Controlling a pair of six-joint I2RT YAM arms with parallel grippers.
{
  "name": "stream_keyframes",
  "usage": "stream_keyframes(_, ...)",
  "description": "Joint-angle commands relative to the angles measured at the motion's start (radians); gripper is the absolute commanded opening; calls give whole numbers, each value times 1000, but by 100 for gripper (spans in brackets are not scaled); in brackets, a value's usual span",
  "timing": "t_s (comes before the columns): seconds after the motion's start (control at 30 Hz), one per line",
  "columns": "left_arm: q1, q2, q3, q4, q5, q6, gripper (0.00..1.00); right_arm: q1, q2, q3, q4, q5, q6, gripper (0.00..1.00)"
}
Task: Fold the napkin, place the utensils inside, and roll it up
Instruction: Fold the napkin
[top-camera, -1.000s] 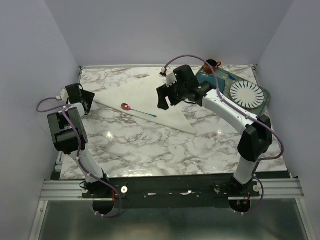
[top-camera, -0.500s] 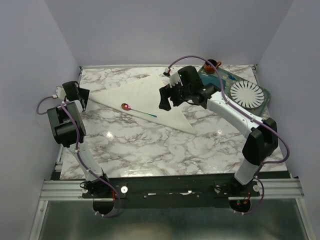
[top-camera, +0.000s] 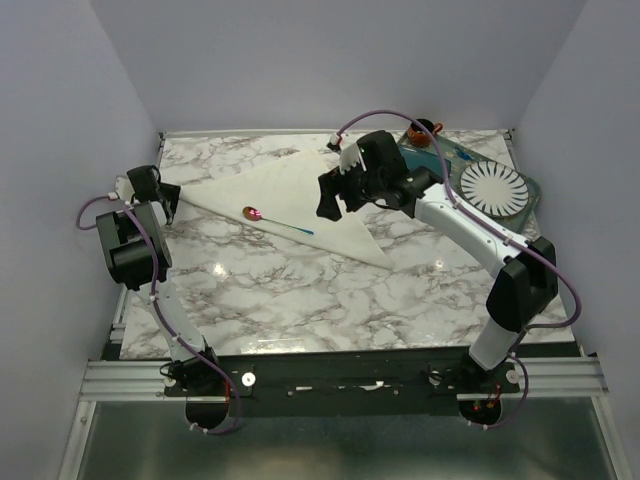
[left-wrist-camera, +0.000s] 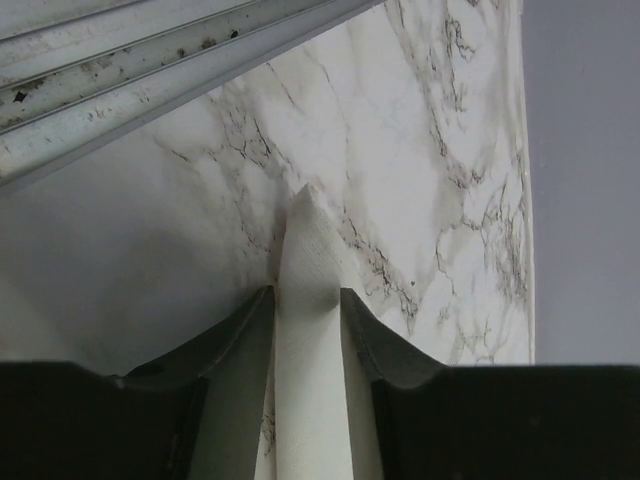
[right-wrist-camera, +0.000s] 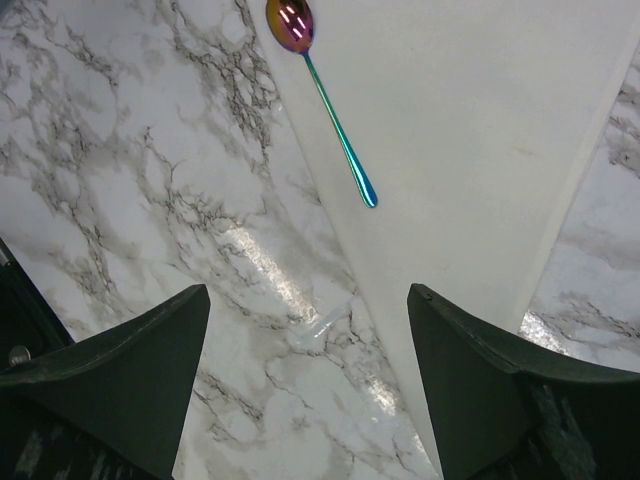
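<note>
Triangle-folded napkin flat on counter's far half, left tip near left edge. Spoon on napkin by its near edge, bowl leftward. Left gripper at counter's left edge, fingers closing on napkin's left tip. Right gripper above napkin's right part, clear of cloth, fingers wide apart.
</note>
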Motion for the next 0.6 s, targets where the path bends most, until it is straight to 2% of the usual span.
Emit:
stream_keyframes(0.0,33,33,21,16,15,23,36,-4,-43,-26,14,-25,-9,89)
stream_keyframes(0.27,16,-24,51,5,17,128,7,-3,-54,-56,16,-30,3,89)
stream_keyframes(0.57,-102,-198,-21,-32,-25,255,1,-17,-60,-159,86,-116,92,90)
